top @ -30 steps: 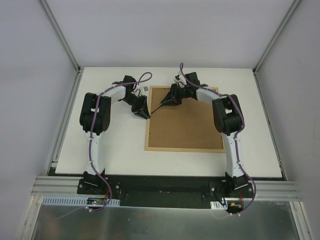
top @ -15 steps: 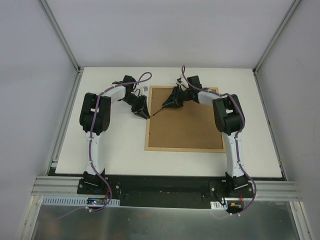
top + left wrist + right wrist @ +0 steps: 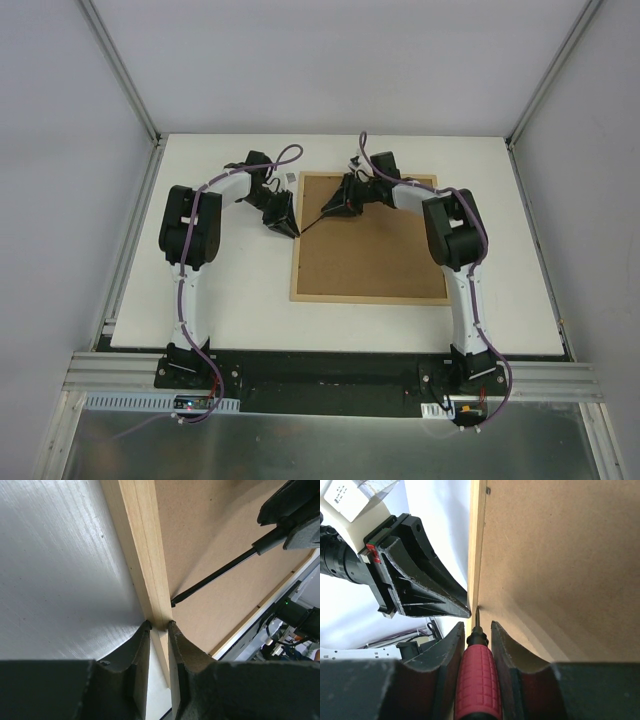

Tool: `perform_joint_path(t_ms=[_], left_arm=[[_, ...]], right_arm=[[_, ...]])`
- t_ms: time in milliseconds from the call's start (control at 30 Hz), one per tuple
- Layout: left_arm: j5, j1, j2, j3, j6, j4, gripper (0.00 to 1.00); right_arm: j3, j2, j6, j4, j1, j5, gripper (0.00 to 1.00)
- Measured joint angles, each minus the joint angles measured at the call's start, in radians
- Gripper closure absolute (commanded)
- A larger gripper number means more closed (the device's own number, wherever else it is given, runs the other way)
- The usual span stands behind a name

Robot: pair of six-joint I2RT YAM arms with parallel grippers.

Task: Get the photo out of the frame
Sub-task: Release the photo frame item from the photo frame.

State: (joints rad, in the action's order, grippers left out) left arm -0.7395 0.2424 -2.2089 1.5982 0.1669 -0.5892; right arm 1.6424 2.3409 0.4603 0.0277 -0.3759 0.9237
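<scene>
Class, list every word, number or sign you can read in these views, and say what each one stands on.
The white label at the top left of the right wrist view: dark print, too small to read.
No text shows on the frame, its brown back or the screwdriver.

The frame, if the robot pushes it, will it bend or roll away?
Probably neither. The frame lies flat on the table, so it should slide, not roll. Its wood rim and board back look stiff. The smooth table may let it skid.
</scene>
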Motion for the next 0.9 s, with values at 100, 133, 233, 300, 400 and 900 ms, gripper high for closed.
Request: perform_joint_path(t_ms=[100, 133, 233, 300, 400, 900], left_arm=[[0.01, 0.0, 0.001, -0.001, 0.006, 0.0, 0.85], [0.016, 0.001, 0.003, -0.003, 0.009, 0.0, 0.85], [0.037, 0.006, 0.011, -0.008, 0.02, 0.001, 0.85], [0.056, 0.013, 0.019, -0.011, 0.025, 0.002, 0.86], [0.089, 0.026, 0.03, -0.011, 0.028, 0.0, 0.85], [0.127, 0.026, 0.059, -0.026, 0.019, -0.006, 0.56]], right_arm=[[-0.015, -0.006, 0.007, 0.003, 0.0, -0.021, 1.0], [-0.018, -0.014, 0.007, -0.017, -0.002, -0.037, 1.0], [-0.012, -0.066, -0.01, -0.115, -0.028, -0.138, 1.0], [0.019, -0.107, -0.039, -0.208, -0.062, -0.237, 1.0], [0.124, -0.152, -0.112, -0.387, -0.151, -0.442, 1.0], [0.179, -0.18, -0.167, -0.528, -0.05, -0.366, 1.0]])
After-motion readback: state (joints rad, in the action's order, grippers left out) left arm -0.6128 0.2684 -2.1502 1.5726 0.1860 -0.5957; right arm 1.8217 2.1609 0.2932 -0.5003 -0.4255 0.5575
